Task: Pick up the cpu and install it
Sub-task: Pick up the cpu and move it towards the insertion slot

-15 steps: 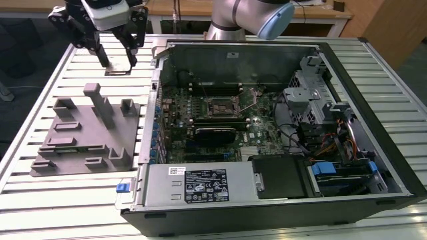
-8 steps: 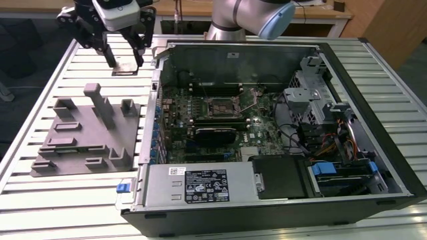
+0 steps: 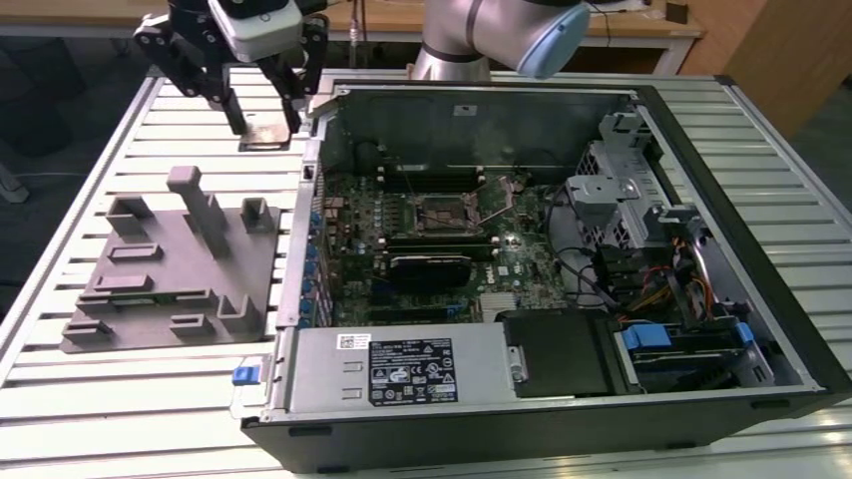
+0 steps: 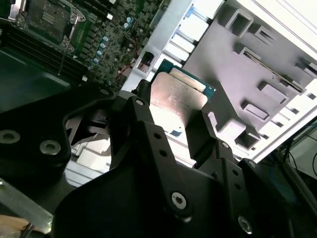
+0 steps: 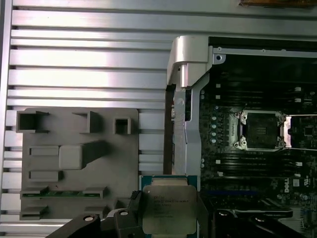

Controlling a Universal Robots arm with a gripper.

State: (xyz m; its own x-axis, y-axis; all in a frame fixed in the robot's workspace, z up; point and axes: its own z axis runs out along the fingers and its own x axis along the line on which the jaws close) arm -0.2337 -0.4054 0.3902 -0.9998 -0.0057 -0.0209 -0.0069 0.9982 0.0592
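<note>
Slatted metal table (image 3: pixel 134 399) spreads below. One cpu (image 5: pixel 168 208) sits pinched by its edges in my one claw (image 3: pixel 266 125), between one grey fixture (image 3: pixel 160 279) and one open computer case (image 3: pixel 785 329). Such a thin edge grip could let it tilt or drop, and a crooked chip might harm the one socket (image 3: pixel 440 212).

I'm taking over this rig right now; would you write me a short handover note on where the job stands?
Claw: shut on the cpu, gripping it by its edges, above the slatted table, between the grey fixture and the open computer case.
Socket: on the motherboard, empty, its frame swung open.
Done: the cpu is picked up.
Left: the cpu is not yet in the socket.
</note>
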